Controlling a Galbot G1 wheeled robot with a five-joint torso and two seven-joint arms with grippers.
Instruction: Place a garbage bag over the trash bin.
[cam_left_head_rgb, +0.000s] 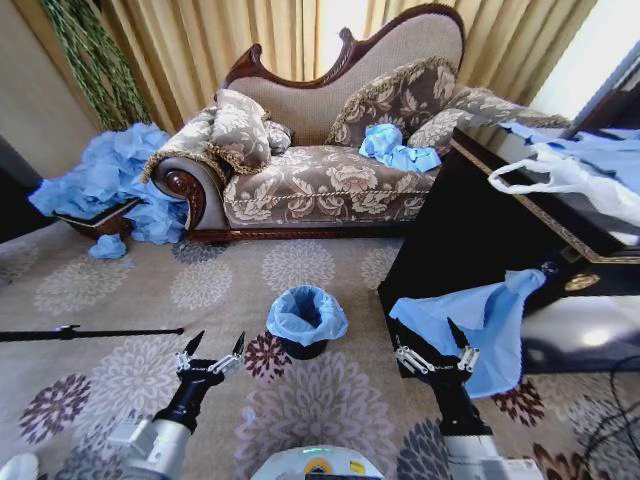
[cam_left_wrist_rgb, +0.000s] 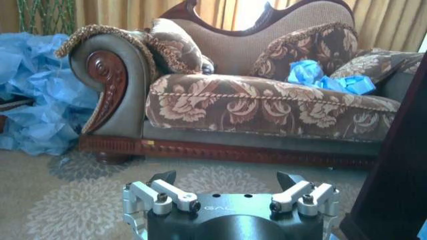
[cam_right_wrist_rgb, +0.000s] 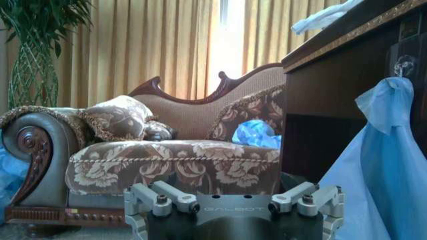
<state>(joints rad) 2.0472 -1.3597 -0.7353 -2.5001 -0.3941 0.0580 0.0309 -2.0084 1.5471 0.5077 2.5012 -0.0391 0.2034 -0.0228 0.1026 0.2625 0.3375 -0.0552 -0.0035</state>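
The trash bin (cam_left_head_rgb: 303, 349), small and black, stands on the patterned carpet in the middle of the head view. A light-blue garbage bag (cam_left_head_rgb: 306, 312) lines it, its crinkled edge folded out over the rim and the mouth open upward. My left gripper (cam_left_head_rgb: 218, 345) hovers open to the bin's left, a short gap away, holding nothing. My right gripper (cam_left_head_rgb: 425, 336) is open and empty to the bin's right, in front of a hanging blue bag (cam_left_head_rgb: 492, 322). Both wrist views show open jaws, left gripper (cam_left_wrist_rgb: 227, 178) and right gripper (cam_right_wrist_rgb: 227, 183), facing the sofa.
A dark cabinet (cam_left_head_rgb: 450, 240) stands close on the right, a white handled bag (cam_left_head_rgb: 560, 175) on its top. The sofa (cam_left_head_rgb: 320, 180) behind holds crumpled blue bags (cam_left_head_rgb: 395, 148). A big heap of blue bags (cam_left_head_rgb: 110, 180) lies far left. A black rod (cam_left_head_rgb: 90, 332) lies on the carpet.
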